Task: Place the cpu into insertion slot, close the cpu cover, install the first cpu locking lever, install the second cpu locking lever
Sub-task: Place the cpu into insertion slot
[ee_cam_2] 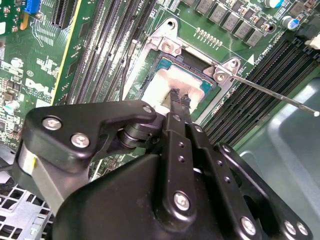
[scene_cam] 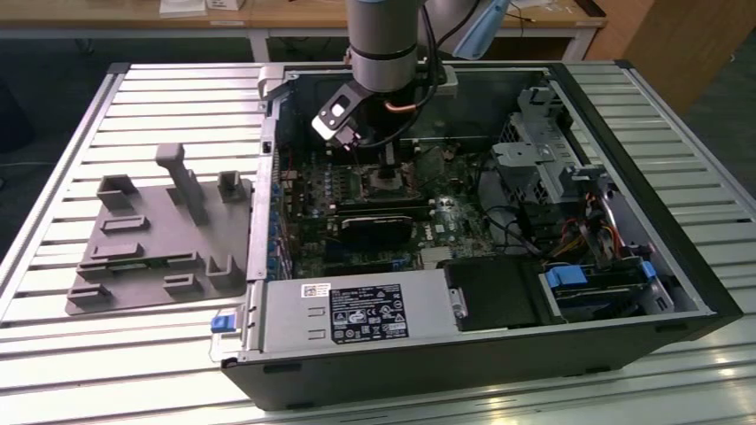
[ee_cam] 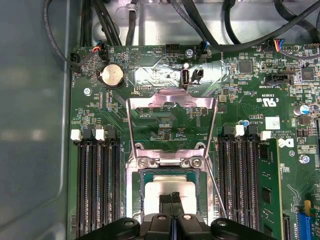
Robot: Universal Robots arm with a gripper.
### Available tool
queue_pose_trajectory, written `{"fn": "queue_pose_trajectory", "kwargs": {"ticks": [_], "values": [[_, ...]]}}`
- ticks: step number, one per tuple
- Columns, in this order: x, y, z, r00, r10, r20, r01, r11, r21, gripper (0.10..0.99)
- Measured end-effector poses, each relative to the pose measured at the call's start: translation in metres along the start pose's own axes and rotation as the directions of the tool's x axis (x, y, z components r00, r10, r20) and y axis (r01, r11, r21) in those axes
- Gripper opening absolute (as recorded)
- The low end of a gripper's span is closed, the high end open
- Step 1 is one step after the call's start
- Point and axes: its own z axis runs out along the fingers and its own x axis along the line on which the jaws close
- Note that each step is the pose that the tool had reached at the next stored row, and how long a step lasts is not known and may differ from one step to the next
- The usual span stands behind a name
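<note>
The cpu [ee_cam: 170,187], a pale silver square, lies flat in the insertion slot [ee_cam: 132,200] on the green board; it is also seen in the second wrist view [ee_cam_2: 167,80]. My gripper [ee_cam: 173,200] hangs right over it, its thin black fingertips [ee_cam_2: 175,96] pressed together and resting on or just above the chip's top. The cpu cover [ee_cam: 172,99], a silvery frame with a big window, stands swung open behind the slot. A thin lever rod [ee_cam_2: 270,90] sticks out beside the slot. In the exterior view the gripper [scene_cam: 384,164] is down inside the computer case over the slot [scene_cam: 384,182].
Black memory slots [ee_cam: 97,190] flank the socket on both sides. Cables [ee_cam: 115,25] run along the case wall behind the board. A grey fixture plate [scene_cam: 154,239] lies on the slatted table at the exterior view's left of the open case [scene_cam: 661,221].
</note>
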Motion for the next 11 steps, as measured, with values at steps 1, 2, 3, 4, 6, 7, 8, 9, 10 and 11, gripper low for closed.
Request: {"fn": "queue_pose_trajectory", "kwargs": {"ticks": [1, 2, 3, 4, 6, 7, 8, 9, 10, 11], "values": [[0.0, 0.0, -0.0001, 1.0, 0.0, 0.0, 0.0, 1.0, 0.0, 0.102], [0.0, 0.0, -0.0001, 1.0, 0.0, 0.0, 0.0, 1.0, 0.0, 0.102], [0.0, 0.0, -0.0002, 1.0, 0.0, 0.0, 0.0, 1.0, 0.0, 0.102], [0.0, 0.0, -0.0002, 1.0, 0.0, 0.0, 0.0, 1.0, 0.0, 0.102], [-0.0001, 0.0, -0.001, 1.0, 0.0, 0.0005, 0.0, 1.0, 0.0, 0.102], [0.0, 0.0001, -0.0018, 1.0, 0.0, 0.0003, 0.0, 1.0, 0.0, 0.102], [0.0, 0.0002, -0.0029, 1.0, 0.0, 0.0001, 0.0, 1.0, 0.0, 0.102], [0.0001, 0.0004, -0.0047, 1.0, 0.0, 0.0001, 0.0, 1.0, 0.0, 0.102], [0.0001, 0.0006, -0.0065, 1.0, 0.0, 0.0001, 0.0, 1.0, 0.0, 0.102], [0.0002, 0.0007, -0.0084, 1.0, 0.0, -0.0001, 0.0, 1.0, 0.0, 0.102]]}}
